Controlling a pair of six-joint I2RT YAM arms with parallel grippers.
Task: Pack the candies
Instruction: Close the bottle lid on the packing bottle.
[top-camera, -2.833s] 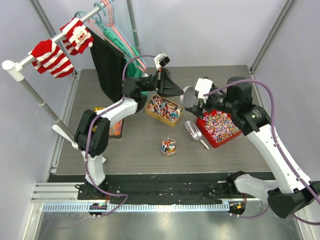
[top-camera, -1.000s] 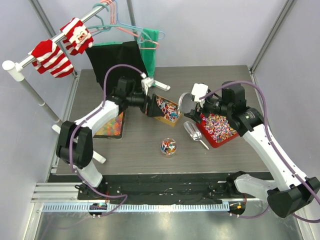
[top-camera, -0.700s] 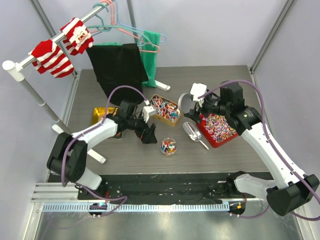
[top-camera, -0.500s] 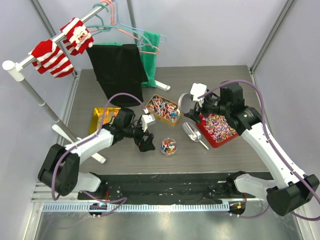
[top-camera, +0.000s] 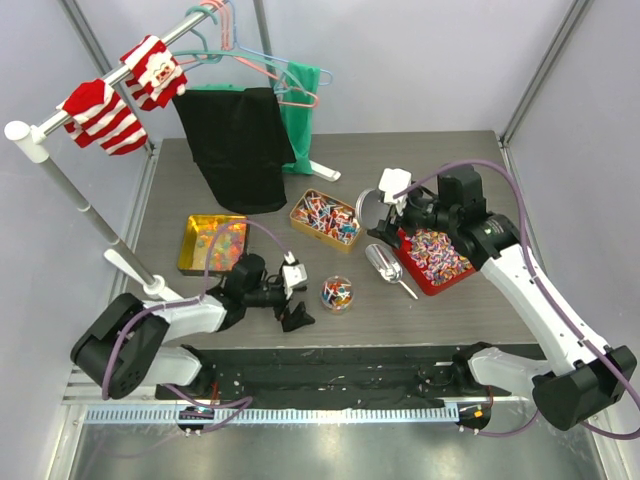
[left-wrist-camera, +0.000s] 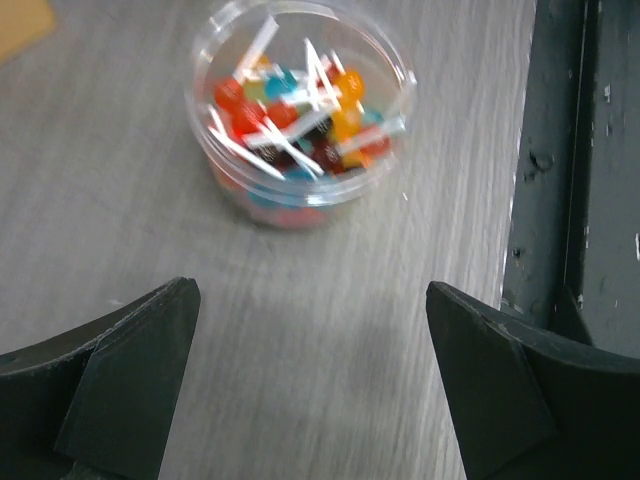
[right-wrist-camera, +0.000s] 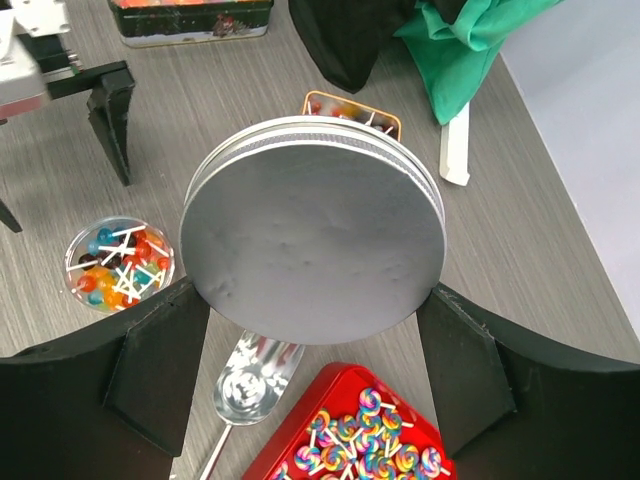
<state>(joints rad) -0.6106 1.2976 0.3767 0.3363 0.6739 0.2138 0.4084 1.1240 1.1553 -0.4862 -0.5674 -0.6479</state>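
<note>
My left end effector (left-wrist-camera: 308, 300) sits low over the tabletop (left-wrist-camera: 120, 250). Its fingers are spread wide and hold nothing. The clear jar (left-wrist-camera: 300, 110) stands just ahead of the gap between them, touching neither. The candies I care about most are the lollipops (left-wrist-camera: 285, 120) inside that jar (more lie in the red tray (right-wrist-camera: 303, 418) and the gold tin (top-camera: 325, 219), well apart from it). My right end effector (right-wrist-camera: 312, 295) is clamped across the rim of the silver lid (right-wrist-camera: 312, 225), holding it up above the tabletop between tin and tray.

What worries me:
- **Tipping the jar:** it looks light and stands free. If I close the left fingers off-centre, or push forward before they straddle it, I judge it would skid or tip. That would scatter lollipops toward the dark strip (left-wrist-camera: 580, 150) at the tabletop's near edge.
- **A crooked lid:** several white sticks seem to reach up toward the jar's mouth. If the lid comes down on them, it may sit crooked or jam rather than seat.
- **Losing the lid:** it is pinched only at two points on a smooth rim (a slippery hold, I'd guess). A tilt or bump on the way down could let it swivel or drop, perhaps onto the metal scoop (right-wrist-camera: 245, 375) just beside the tray.
- **A collision:** both arms would be working at one small jar and could strike each other.
</note>
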